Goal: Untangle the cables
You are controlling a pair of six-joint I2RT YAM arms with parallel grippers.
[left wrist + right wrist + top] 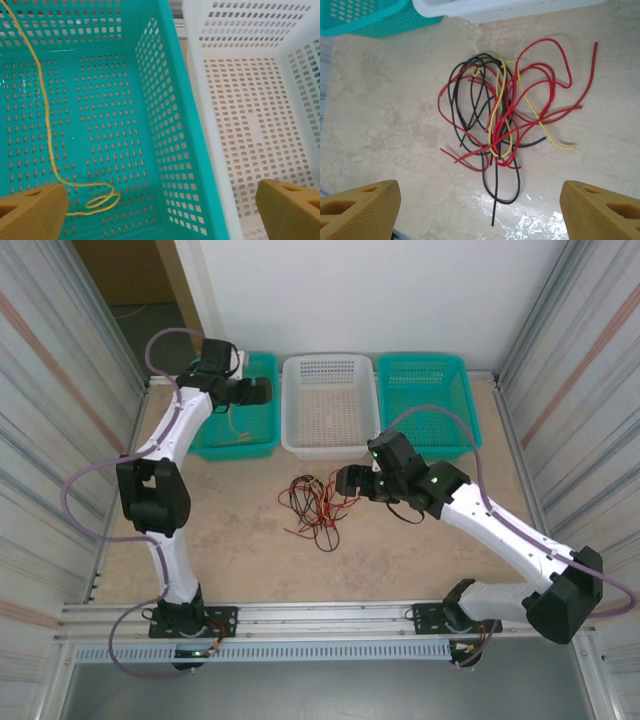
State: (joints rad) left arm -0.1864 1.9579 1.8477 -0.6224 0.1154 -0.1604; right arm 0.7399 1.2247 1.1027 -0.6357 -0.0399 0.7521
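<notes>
Cables, thin red, black and pale yellow wires (500, 135), lie knotted in a heap on the beige counter (380, 100), while one yellow strand (48, 110) lies in the teal plastic basket (160, 100). Sorting looks partway done: the right gripper (480, 210), wide and empty above the heap, next needs to drop and pinch one loose end. The left gripper (160, 210), also wide and empty, is stretched out over the basket.
</notes>
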